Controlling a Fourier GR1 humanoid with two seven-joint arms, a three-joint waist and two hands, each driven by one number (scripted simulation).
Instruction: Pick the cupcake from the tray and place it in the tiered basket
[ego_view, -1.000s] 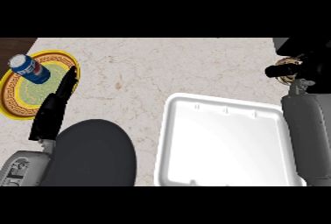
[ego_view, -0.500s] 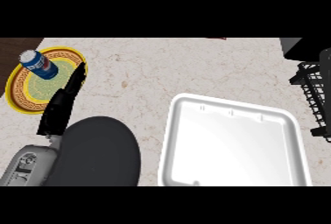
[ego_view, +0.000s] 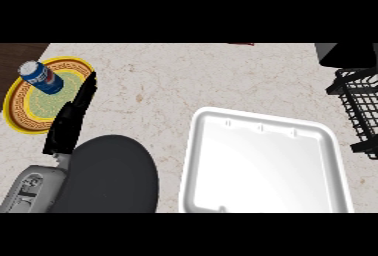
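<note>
rightward, the basket stands at the desk's edge, just beside the tray; bare desk lies open behind the tray. left hand lies fingers straight, holding nothing, along the plate's rim. where the cupcake is i cannot tell.

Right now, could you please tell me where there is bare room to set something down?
The white rectangular tray is bare. Beige counter lies open between the yellow round plate and the black wire basket. Crowded: the plate's side, with blue can and left hand.
</note>
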